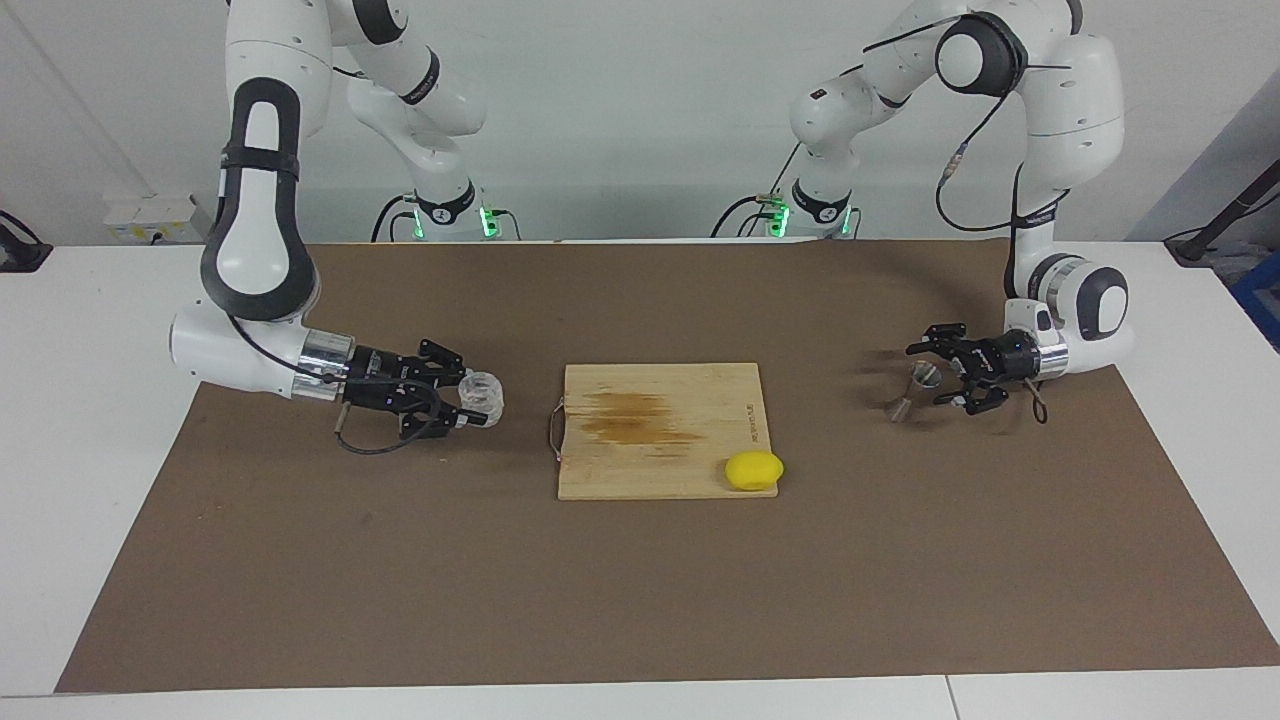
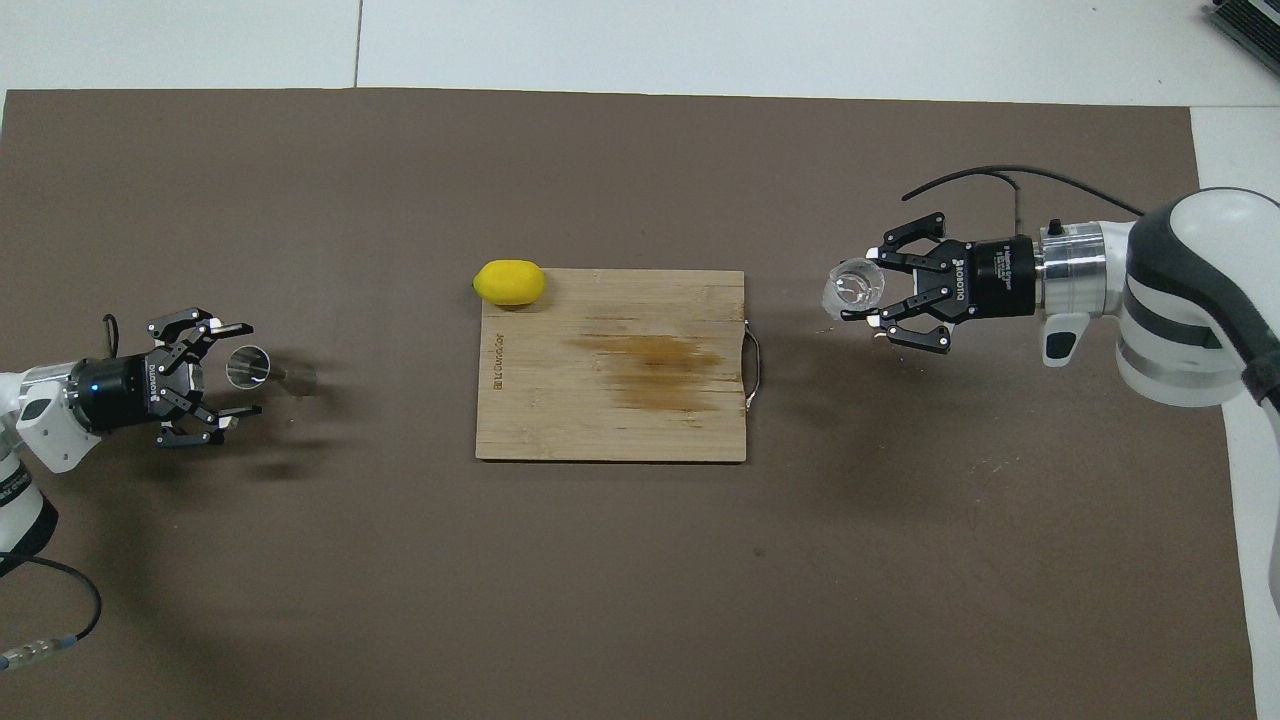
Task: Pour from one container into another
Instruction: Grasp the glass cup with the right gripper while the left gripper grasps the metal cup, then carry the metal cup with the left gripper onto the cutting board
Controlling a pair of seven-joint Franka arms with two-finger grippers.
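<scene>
Holding the clear plastic cup (image 1: 482, 392) in closed fingers, right gripper (image 1: 468, 400) is raised over the brown mat (image 1: 640, 600), between the right arm's end and the cutting board (image 1: 660, 430); cup lies tilted on its side, rim seen in overhead view (image 2: 853, 288). Left gripper (image 1: 928, 372) sits low at the left arm's end, fingers spread wide either side of the metal jigger (image 1: 912, 388), not clamped on it. Jigger stands on the mat, hourglass shape, silver-grey, open mouth up (image 2: 248, 366). Wide bare mat between cup and board, and between board and jigger; large free strip of mat farther from the robots. Board is pale bamboo, rectangular, dark stain across its middle, thin wire handle on the edge toward the right arm's end. Yellow lemon (image 1: 754, 471) rests at the board's corner farther from the robots, toward the left arm's end, touching its edge. Mat is matte brown paper-like sheet on a white table (image 1: 60, 330). Plain white wall above the arm bases.
</scene>
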